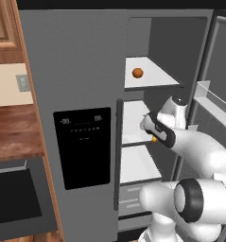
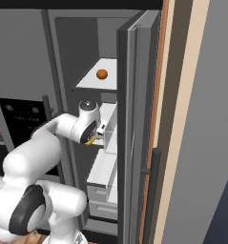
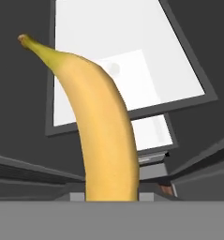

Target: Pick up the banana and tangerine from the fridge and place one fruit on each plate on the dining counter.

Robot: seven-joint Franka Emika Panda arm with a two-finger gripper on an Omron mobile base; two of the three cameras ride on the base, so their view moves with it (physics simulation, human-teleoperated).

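A rendered domestic kitchen. A tall grey side-by-side fridge [image 1: 81, 94] with a black dispenser panel [image 1: 82, 147] stands open on white shelves [image 1: 150, 73]. Wooden cabinetry [image 1: 3, 23] and a black oven [image 1: 13, 196] adjoin its left edge.

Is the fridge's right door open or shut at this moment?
Open. The fridge door stands swung out, white shelves exposed with the tangerine on the top one.

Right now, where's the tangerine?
The tangerine sits on the fridge's top white shelf, above the gripper shut on the banana.
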